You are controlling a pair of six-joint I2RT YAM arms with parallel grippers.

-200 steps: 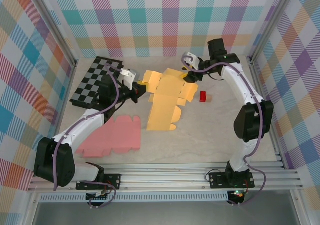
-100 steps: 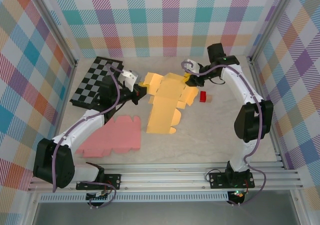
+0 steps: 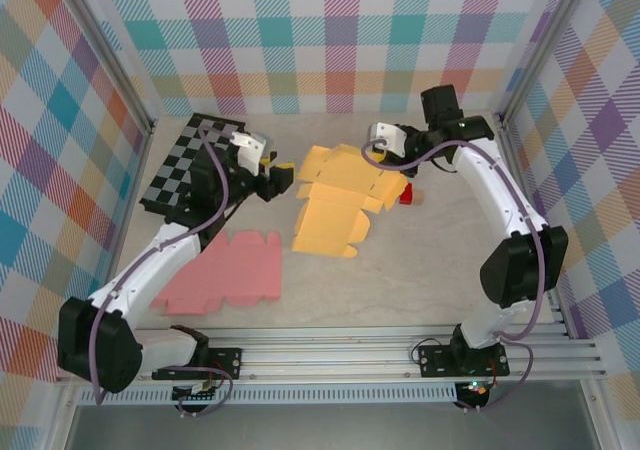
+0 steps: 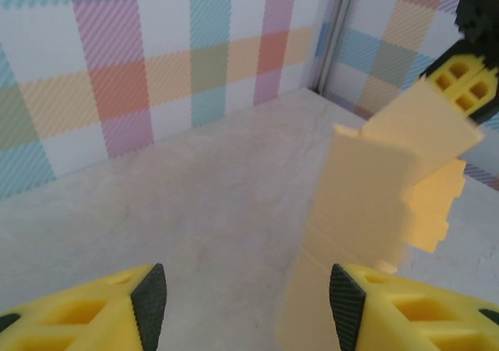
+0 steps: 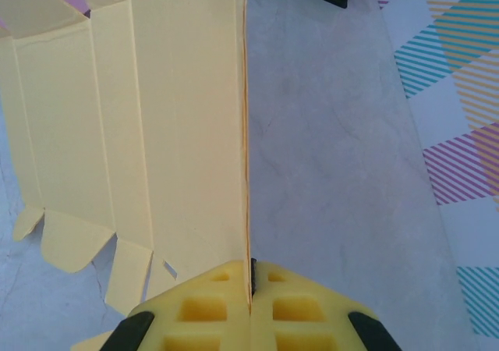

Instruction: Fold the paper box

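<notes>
Behind paper box (image 3: pixel 335 208), half-covered red block (image 3: pixel 405 195)

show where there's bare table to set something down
Widest free patch: front right, between the yellow paper box, the right arm and the front rail. Narrower strip along the back wall. Crowded: centre back, with the box, red block, left end effector and right end effector; left side holds the pink cutout and checkerboard.
</notes>
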